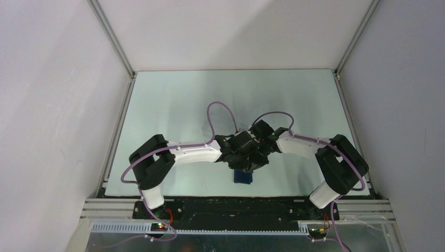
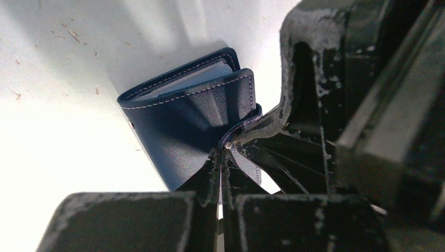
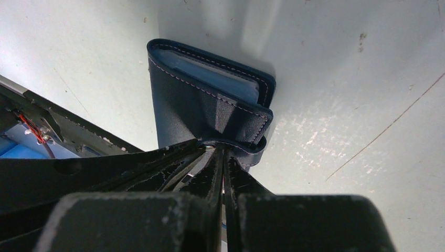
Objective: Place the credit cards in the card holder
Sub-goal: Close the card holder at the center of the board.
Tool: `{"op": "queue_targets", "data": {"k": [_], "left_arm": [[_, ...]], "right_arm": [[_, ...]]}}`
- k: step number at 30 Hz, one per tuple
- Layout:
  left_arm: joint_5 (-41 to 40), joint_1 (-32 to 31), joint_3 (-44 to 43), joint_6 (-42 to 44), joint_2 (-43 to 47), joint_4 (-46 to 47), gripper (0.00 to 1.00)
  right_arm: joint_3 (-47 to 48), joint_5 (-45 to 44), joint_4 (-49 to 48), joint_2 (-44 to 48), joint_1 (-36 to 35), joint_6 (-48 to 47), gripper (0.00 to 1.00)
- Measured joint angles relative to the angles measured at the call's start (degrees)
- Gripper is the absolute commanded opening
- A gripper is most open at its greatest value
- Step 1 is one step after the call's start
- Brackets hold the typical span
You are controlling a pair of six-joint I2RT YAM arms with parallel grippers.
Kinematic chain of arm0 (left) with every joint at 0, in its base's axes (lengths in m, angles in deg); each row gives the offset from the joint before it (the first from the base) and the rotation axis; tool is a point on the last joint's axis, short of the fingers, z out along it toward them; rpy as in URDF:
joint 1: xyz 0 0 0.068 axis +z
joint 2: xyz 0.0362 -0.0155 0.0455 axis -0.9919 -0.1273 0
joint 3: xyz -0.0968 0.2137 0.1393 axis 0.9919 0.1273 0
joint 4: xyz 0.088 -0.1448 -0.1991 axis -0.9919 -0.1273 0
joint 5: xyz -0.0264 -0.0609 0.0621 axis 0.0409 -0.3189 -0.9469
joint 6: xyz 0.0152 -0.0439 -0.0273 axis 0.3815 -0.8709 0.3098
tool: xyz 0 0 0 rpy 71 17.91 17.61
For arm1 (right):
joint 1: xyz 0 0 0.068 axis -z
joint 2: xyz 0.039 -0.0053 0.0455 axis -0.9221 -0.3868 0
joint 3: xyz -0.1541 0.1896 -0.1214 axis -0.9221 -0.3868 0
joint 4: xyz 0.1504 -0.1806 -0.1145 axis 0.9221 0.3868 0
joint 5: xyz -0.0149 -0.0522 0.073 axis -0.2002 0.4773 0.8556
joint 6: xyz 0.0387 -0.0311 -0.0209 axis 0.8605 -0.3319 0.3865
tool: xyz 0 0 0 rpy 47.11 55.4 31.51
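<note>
The dark navy card holder [image 1: 242,178] sits folded below both grippers, near the table's front edge. In the left wrist view the card holder [image 2: 181,131] shows pale blue inner faces [image 2: 202,74] between its covers, and its closure strap [image 2: 242,125] curls to my fingertips. My left gripper [image 2: 222,153] is shut, pinching the strap by its snap. In the right wrist view the card holder [image 3: 183,105] rests on the table with the same strap [image 3: 252,149] at my fingertips, and my right gripper [image 3: 221,152] is shut on it too. No loose credit cards are in view. Both grippers [image 1: 251,160] meet tip to tip.
The pale table [image 1: 173,105] is enclosed by white walls with metal rails. The black mounting bar [image 1: 236,205] runs along the front edge just in front of the card holder. Purple cables [image 1: 220,107] arch over both wrists.
</note>
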Motion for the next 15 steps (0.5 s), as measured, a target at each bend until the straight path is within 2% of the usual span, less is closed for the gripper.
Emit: {"op": "queue_targets", "data": {"k": [15], "left_arm": [[0.2,-0.5,-0.3,-0.1,0.0,-1.5,0.00]], "right_arm": [[-1.5,-1.1,-1.2,3.5,-0.2,0.7,0.00]]}}
